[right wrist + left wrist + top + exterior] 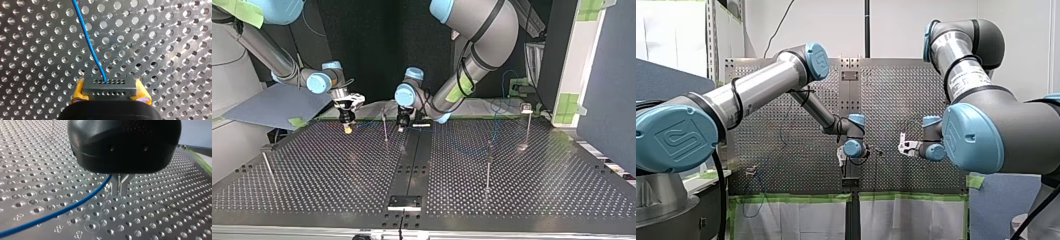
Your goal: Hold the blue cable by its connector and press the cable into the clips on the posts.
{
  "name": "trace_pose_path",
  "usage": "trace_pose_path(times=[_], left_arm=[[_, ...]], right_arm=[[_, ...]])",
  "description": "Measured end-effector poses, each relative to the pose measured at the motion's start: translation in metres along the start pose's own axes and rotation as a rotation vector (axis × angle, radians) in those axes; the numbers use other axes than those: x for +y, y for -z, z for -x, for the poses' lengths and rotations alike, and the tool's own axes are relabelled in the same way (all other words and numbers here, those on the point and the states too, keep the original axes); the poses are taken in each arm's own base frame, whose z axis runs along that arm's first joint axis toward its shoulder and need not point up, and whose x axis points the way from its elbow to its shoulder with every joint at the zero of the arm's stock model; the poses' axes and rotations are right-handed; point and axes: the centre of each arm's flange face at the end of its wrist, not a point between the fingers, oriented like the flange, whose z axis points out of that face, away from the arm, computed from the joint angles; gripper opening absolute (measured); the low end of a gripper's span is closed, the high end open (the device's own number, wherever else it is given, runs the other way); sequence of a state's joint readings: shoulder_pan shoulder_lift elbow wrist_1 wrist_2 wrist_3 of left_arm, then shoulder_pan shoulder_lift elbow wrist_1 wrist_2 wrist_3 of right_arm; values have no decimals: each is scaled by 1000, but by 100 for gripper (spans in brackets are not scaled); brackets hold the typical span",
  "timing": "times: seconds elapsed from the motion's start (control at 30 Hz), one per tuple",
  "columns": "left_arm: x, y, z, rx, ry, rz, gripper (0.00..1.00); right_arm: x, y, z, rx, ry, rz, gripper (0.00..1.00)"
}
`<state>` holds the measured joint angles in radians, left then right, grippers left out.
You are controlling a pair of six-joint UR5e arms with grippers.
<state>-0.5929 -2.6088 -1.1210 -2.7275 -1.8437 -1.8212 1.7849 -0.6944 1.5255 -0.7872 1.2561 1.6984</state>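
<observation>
My right gripper has its yellow pads pressed in on the grey connector, one pad at each end of the block. The blue cable leaves the connector's face and runs away over the table, toward the upper left of the right wrist frame.

My left gripper: the cable enters from the lower left of the left wrist frame and runs right up to it. I cannot tell whether it holds the cable or just sits beside it.

Key relation, top view: the right gripper is left of centre and the left gripper at centre, both low over the far edge of the table. A thin post stands between them. The cable's long axis looks to run gripper to gripper, across that post, though it is faint there. So I judge the coming move is to bring that span down onto the post's clip — the clip itself is too small to make out.

Other posts: one right of centre, one at upper right, one at lower left — all well apart from both grippers.

Room: open table toward the bottom of the top view, table edge close behind the grippers. Likely risk: two wrists near each other around one post.
</observation>
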Motion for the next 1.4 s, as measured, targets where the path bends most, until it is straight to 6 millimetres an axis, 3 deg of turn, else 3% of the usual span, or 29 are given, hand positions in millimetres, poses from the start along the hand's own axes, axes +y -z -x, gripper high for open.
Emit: trace_pose_path(times=[0.07, 0.1, 0.17, 0.2, 0.23, 0.8, 1.0, 1.23, 1.4], left_arm=[[1, 0, 0, -2, -2, 7, 33], [1, 0, 0, -3, -4, 11, 33], [3, 0, 1, -7, -9, 25, 82], [3, 0, 1, -9, -12, 32, 82], [4, 0, 1, -11, -16, 41, 99], [2, 15, -1, 71, -122, 94, 99], [-10, 19, 24, 50, -129, 66, 99], [-28, 22, 69, -15, -109, -5, 99], [-36, 30, 78, 1, -119, -20, 99]], right_arm=[[0, 0, 0, 0, 0, -1, 0], [0, -1, -1, 0, 0, -1, 0], [-1, -1, -1, 0, 0, -2, 0], [-1, -1, -1, -1, 0, -2, 0], [-1, -1, 0, -1, 0, -2, 0], [-2, -1, 0, -4, -1, -4, 0], [-2, 0, 0, -8, -2, -3, 0], [-4, 0, 1, -13, -4, -5, 0], [-4, 1, 2, -20, -5, -4, 0]])
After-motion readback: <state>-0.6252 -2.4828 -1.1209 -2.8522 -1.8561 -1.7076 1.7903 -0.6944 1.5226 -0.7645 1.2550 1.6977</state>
